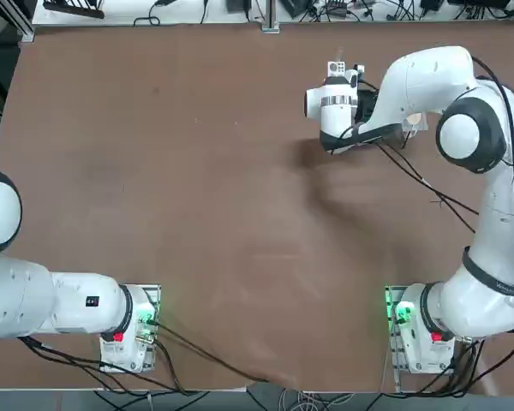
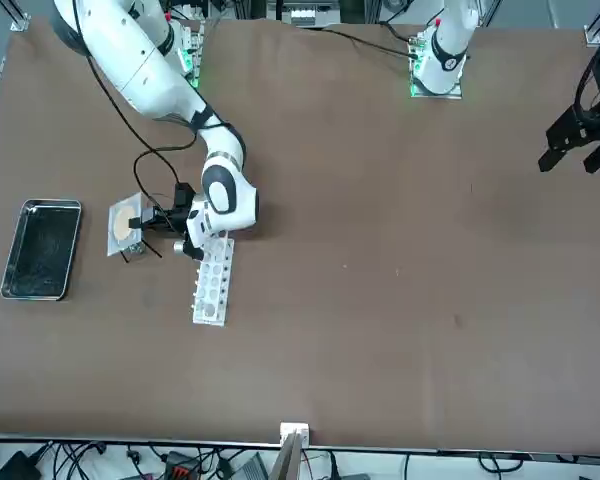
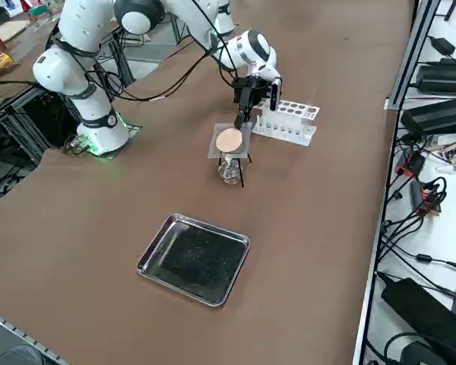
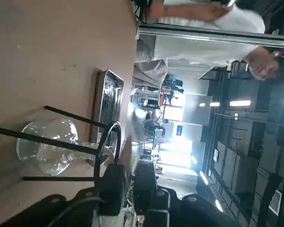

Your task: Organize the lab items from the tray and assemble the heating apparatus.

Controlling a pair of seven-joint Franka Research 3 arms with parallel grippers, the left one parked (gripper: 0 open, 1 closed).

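Beside the white holed rack (image 3: 287, 120), my right gripper (image 3: 243, 115) is hanging at the far edge of the square grey mesh (image 3: 229, 141). My two fingers (image 4: 114, 182) are standing close together with only a narrow gap, one above and one below the mesh edge; I cannot tell if they are gripping it or only resting there. The mesh is lying flat on the black wire ring stand (image 4: 104, 142), and the small clear glass burner (image 4: 49, 146) is sitting on the table (image 2: 380, 300) between the stand's thin legs. The metal tray (image 3: 193, 259) is lying well apart from them, with nothing inside.
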